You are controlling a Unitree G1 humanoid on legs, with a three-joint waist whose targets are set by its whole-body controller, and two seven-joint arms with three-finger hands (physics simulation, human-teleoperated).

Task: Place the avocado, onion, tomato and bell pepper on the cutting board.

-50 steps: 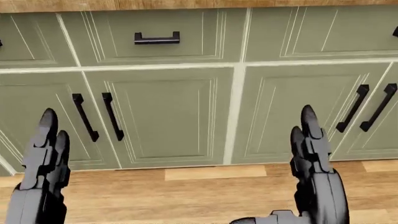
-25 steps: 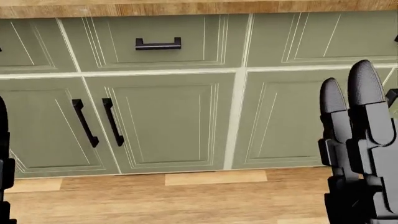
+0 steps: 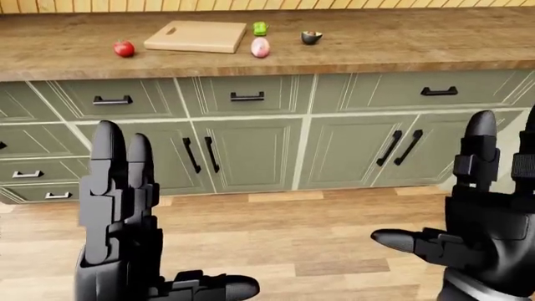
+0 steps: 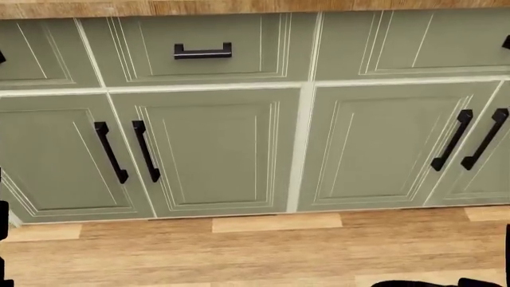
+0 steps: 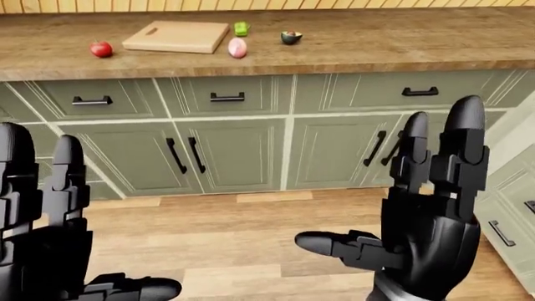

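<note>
On the wooden counter [image 3: 401, 44] at the top of the left-eye view lies a pale cutting board [image 3: 196, 36]. A red tomato [image 3: 123, 48] sits to its left. A green bell pepper [image 3: 260, 28], a pink onion [image 3: 261, 47] and a dark avocado [image 3: 311, 37] sit to its right. All are off the board. My left hand [image 3: 125, 213] and right hand [image 5: 434, 207] are raised low in the eye views, far below the counter, fingers spread and empty.
Green cabinet doors [image 4: 207, 149] and drawers [image 4: 199, 51] with black handles fill the head view under the counter. Wood plank floor [image 3: 293, 232] lies between me and the cabinets. A second cabinet run [image 5: 514, 207] stands at the right edge of the right-eye view.
In the head view both hands have dropped out of the picture; only dark slivers remain at the bottom and left edges. The cabinets shifted slightly, so the camera moved a little.
</note>
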